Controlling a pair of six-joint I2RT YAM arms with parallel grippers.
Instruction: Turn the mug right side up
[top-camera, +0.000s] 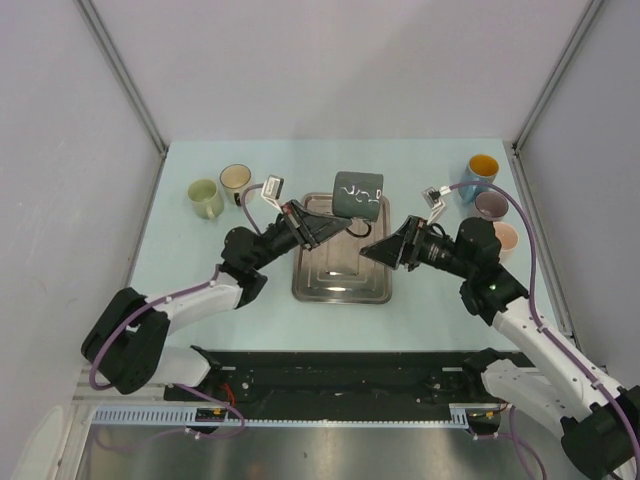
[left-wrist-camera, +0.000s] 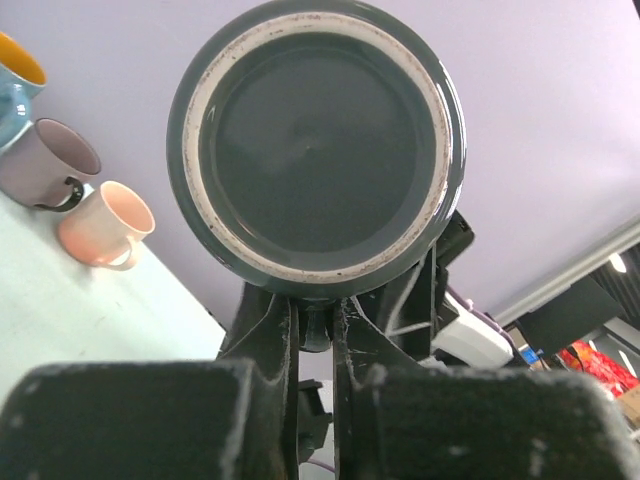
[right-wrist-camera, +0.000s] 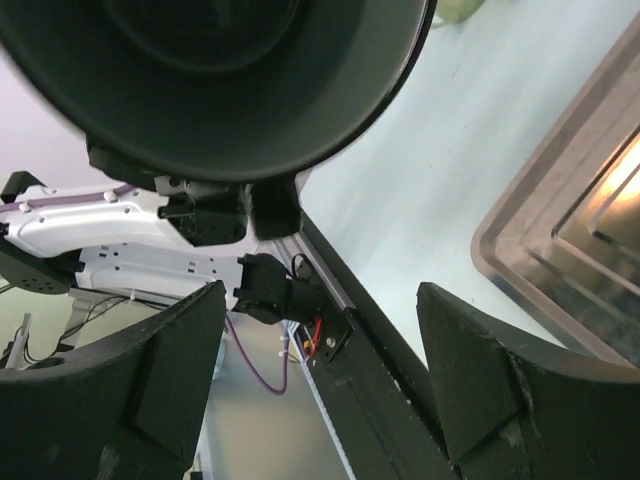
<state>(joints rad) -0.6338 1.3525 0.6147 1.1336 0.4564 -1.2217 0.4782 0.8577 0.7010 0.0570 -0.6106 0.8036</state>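
The dark grey mug (top-camera: 358, 193) hangs in the air over the far end of the steel tray (top-camera: 306, 285), lying on its side. My left gripper (top-camera: 335, 226) is shut on the mug's handle. In the left wrist view the mug's round base (left-wrist-camera: 315, 140) faces the camera, and the left gripper (left-wrist-camera: 318, 318) pinches the thin dark handle just below it. My right gripper (top-camera: 370, 250) stands open to the right of the mug, a little nearer than it. In the right wrist view the mug's open mouth (right-wrist-camera: 220, 80) fills the top, and the right gripper (right-wrist-camera: 320, 310) has nothing between its fingers.
A green mug (top-camera: 205, 197) and a tan mug (top-camera: 236, 180) stand upright at the back left. A blue mug (top-camera: 481, 172), a purple mug (top-camera: 490, 206) and a pink mug (top-camera: 505, 236) stand at the back right, close to my right arm.
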